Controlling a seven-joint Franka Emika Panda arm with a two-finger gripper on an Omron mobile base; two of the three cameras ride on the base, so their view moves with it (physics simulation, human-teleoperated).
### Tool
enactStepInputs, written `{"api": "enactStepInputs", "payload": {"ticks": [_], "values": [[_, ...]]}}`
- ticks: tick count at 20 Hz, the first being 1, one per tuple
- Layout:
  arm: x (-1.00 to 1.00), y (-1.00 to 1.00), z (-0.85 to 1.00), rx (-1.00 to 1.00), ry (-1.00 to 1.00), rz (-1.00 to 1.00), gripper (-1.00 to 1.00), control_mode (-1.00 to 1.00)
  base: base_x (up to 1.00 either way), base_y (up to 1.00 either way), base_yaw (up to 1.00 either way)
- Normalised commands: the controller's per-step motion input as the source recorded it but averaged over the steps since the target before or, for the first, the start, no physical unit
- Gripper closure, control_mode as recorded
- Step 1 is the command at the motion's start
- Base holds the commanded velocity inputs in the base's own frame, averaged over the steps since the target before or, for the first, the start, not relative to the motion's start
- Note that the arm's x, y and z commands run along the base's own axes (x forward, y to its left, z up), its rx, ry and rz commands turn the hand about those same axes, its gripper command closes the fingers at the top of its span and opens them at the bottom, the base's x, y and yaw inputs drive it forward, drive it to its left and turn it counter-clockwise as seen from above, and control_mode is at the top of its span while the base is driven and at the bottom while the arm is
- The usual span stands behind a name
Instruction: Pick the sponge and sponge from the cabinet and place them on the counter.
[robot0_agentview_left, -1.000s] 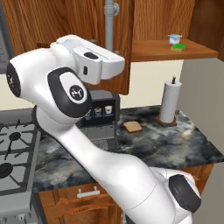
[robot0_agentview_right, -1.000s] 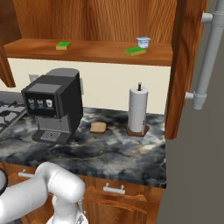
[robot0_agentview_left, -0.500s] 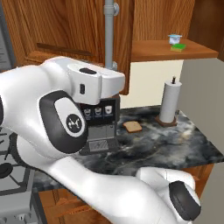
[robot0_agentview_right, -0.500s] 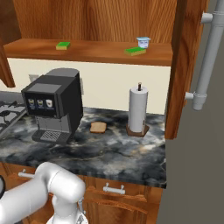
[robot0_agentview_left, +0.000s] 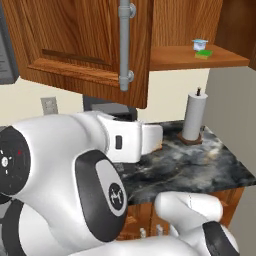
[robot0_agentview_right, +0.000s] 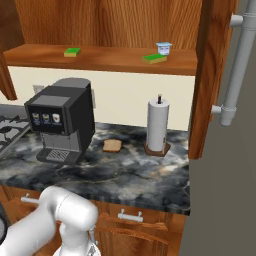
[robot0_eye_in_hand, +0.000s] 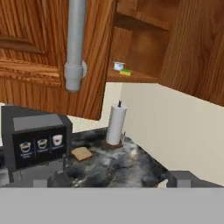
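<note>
We count two sponges, both flat rectangles with a bright green top, lying on the wooden shelf (robot0_agentview_right: 100, 59) of the open cabinet (robot0_agentview_right: 115, 20). One sponge (robot0_agentview_right: 72, 52) sits toward the left of the shelf; the other sponge (robot0_agentview_right: 155, 58) lies further right, just beside a small white-and-blue cup (robot0_agentview_right: 163, 48). In the left base view the right-hand sponge (robot0_agentview_left: 203, 54) shows near the cup (robot0_agentview_left: 200, 44) at the shelf's near edge, and in the hand view the pair appears small and far off, the sponge (robot0_eye_in_hand: 126, 72) touching or nearly touching the cup (robot0_eye_in_hand: 118, 66).

The cabinet is reddish-brown grained wood with panelled doors (robot0_agentview_left: 85, 45) and long round silver bar handles; we count two handles, one on the left door (robot0_agentview_left: 124, 40) and one on the right door (robot0_agentview_right: 239, 60).

Below, the counter (robot0_agentview_right: 130, 172) is dark marbled stone with pale veins. On it stand one boxy black coffee machine (robot0_agentview_right: 62, 120), one upright white paper-towel roll (robot0_agentview_right: 157, 125) on a brown base, and one tan bread slice (robot0_agentview_right: 112, 145) lying flat between them. A grey stove top (robot0_agentview_right: 10, 132) adjoins on the left.

Our hand (robot0_eye_in_hand: 118, 177) is held up in front of the cabinet, well apart from the shelf, its two dark fingertips (robot0_eye_in_hand: 59, 178) spread wide with nothing between them.
</note>
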Motion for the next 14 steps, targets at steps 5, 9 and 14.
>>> {"api": "enactStepInputs", "payload": {"ticks": [5, 9, 14], "values": [[-0.19, -0.52, -0.85, 0.04, 0.34, 0.17, -1.00, -1.00, 0.00, 0.00, 0.00], [-0.12, -0.58, -0.84, 0.15, 0.29, 0.15, -1.00, -1.00, 0.00, 0.00, 0.00], [-0.06, -0.65, -0.68, 0.22, 0.16, 0.13, -1.00, -1.00, 0.00, 0.00, 0.00]]}}
